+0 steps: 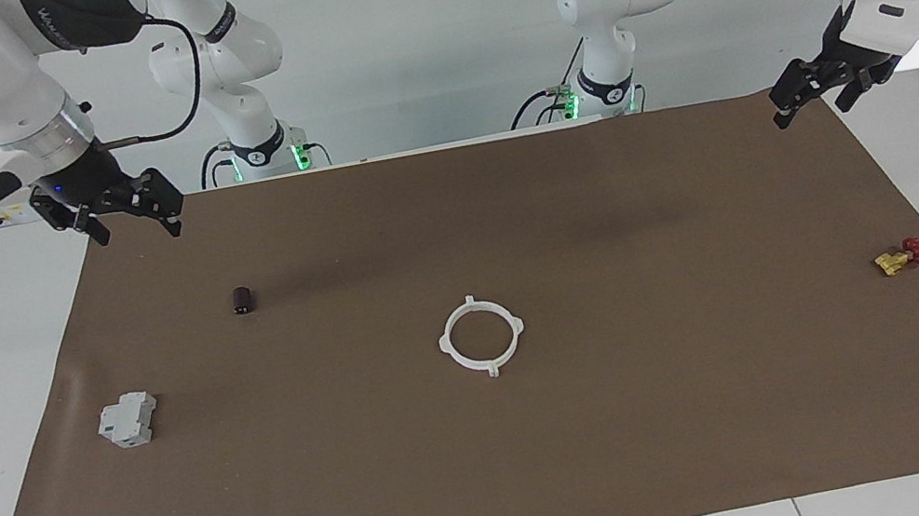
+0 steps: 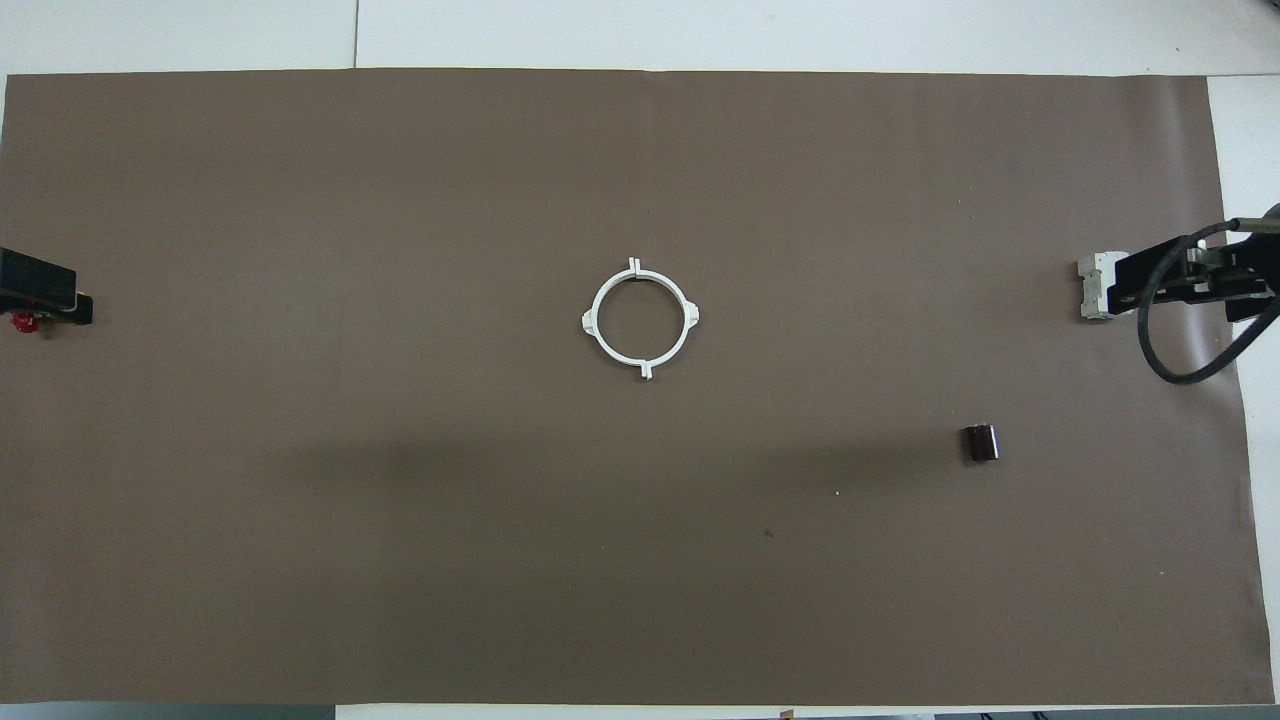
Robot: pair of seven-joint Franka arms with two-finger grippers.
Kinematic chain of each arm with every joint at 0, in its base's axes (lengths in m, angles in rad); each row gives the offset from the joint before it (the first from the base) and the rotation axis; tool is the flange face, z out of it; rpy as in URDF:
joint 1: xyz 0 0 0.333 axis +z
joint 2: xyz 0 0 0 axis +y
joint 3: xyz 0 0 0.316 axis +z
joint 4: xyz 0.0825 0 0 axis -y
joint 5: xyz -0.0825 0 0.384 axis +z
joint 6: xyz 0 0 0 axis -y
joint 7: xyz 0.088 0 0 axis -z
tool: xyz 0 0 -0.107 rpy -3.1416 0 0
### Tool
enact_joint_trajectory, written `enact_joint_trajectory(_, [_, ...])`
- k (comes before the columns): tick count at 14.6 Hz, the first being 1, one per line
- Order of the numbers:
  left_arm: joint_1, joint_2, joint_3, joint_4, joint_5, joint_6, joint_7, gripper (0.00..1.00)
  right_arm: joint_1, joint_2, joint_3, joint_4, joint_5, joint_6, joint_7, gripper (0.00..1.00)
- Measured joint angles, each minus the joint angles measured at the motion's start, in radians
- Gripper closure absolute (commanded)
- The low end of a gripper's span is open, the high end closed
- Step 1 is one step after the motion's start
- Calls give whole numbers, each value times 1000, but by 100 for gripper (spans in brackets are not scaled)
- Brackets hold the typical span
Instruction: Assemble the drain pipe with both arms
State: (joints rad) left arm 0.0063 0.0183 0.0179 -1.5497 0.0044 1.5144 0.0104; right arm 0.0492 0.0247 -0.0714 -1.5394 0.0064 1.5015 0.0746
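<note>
The drain pipe (image 1: 448,342) lies flat in the middle of the brown mat as one closed white ring with small outer tabs; it also shows in the overhead view (image 2: 597,300). My right gripper (image 1: 138,230) hangs open and empty in the air over the mat's edge at the right arm's end, well away from the ring. It shows at the edge of the overhead view (image 2: 1170,285). My left gripper (image 1: 812,111) hangs open and empty over the mat's edge at the left arm's end, and also shows in the overhead view (image 2: 45,295). Both arms wait.
A grey boxy block (image 1: 128,420) lies at the right arm's end of the brown mat (image 1: 645,452). A small dark cylinder (image 1: 243,299) lies nearer to the robots than the block. A yellow-and-red valve (image 1: 902,256) lies at the left arm's end.
</note>
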Motion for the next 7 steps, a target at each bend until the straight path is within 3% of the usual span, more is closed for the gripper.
enact_joint_trajectory(7, [0, -4, -3, 0, 4, 10, 10, 0, 0, 0, 0, 0, 0, 0, 0, 0])
